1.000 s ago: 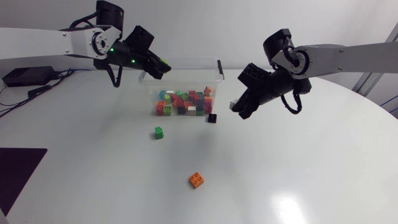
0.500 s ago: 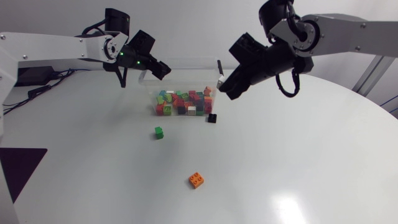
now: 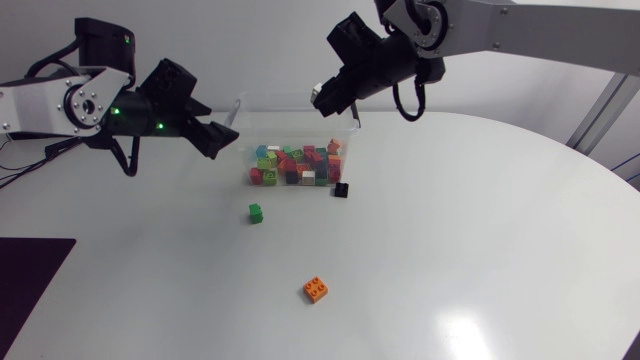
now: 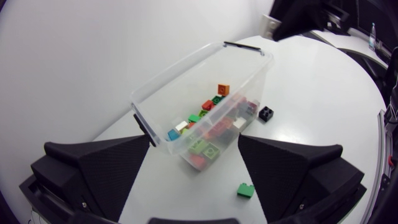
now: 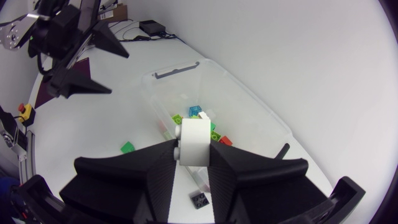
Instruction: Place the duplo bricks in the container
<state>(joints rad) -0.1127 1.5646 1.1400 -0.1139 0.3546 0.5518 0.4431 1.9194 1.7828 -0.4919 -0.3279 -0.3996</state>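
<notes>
Right claw (image 5: 194,151) pinches a white brick (image 5: 196,142) over the box (image 5: 249,102), ready for dropping; left claw (image 4: 194,143) gapes wide, empty.

Legible text: none | brands, numbers, signs: none readable | checked: bricks (image 3: 290,167), container (image 3: 240,130), table (image 3: 480,250) | print: cannot be made out

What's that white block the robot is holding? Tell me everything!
The white brick is smooth plastic with round studs on one side, which point sideways. The right gripper pinches it between both black fingers. It hangs over the clear container, touching nothing else.
</notes>
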